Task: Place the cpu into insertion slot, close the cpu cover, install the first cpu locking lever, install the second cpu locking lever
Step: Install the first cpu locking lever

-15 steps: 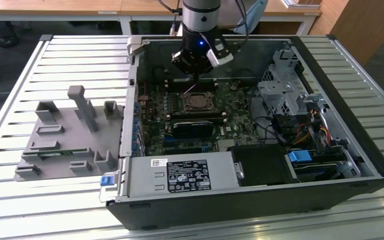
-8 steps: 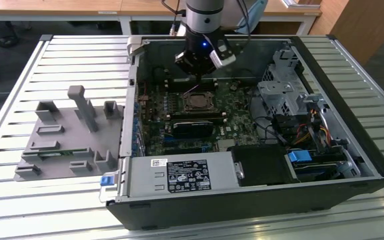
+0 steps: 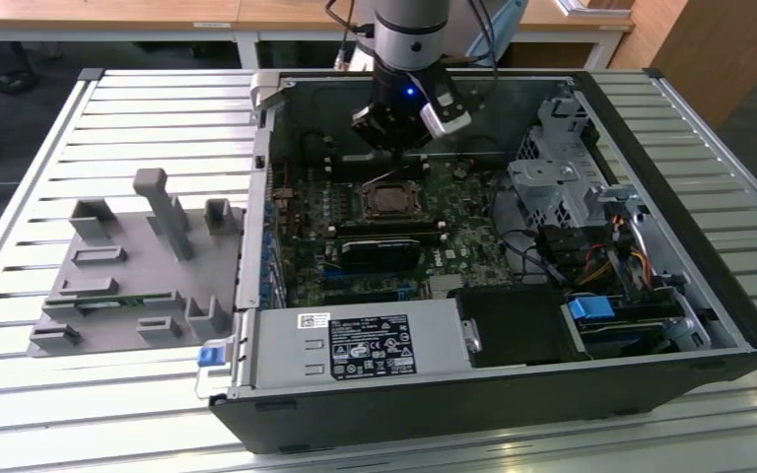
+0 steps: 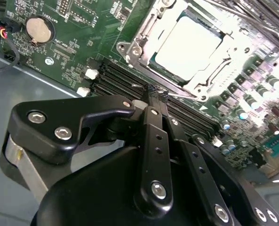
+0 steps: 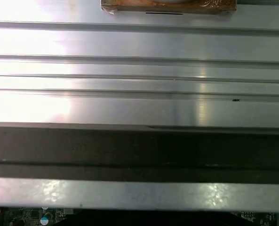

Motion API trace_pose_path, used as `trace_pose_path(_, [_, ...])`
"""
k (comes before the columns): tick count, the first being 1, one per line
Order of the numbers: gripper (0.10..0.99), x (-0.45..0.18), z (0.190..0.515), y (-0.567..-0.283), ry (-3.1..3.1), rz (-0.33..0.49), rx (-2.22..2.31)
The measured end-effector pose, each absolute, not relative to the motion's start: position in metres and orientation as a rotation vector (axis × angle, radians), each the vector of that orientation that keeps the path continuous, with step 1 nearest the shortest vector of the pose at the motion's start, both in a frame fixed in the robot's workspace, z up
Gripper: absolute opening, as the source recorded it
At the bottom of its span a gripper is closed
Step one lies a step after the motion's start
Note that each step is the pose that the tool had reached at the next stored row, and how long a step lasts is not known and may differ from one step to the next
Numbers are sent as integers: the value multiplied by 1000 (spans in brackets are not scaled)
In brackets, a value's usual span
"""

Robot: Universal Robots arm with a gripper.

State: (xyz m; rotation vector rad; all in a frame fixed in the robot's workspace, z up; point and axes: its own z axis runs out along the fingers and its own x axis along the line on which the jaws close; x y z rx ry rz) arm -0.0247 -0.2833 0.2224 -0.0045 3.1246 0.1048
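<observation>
We've got the claw (image 4: 153, 92) pinched closed with nothing in it. The cpu (image 4: 188, 47) is a flat, pale silvery square lying just past the claw's tips on the green board (image 4: 68, 52), with the shiny cpu cover (image 4: 144, 33) framing it.

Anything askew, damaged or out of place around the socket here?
Nothing stands out. The cpu lies flat, framed squarely by the cpu cover; the gripper hangs close beside it. No loose or damaged parts show.
</observation>
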Motion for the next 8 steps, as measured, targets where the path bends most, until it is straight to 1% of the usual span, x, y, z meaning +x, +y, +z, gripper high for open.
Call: trace_pose_path(8, [106,-22,214,-282,3125,104,-4])
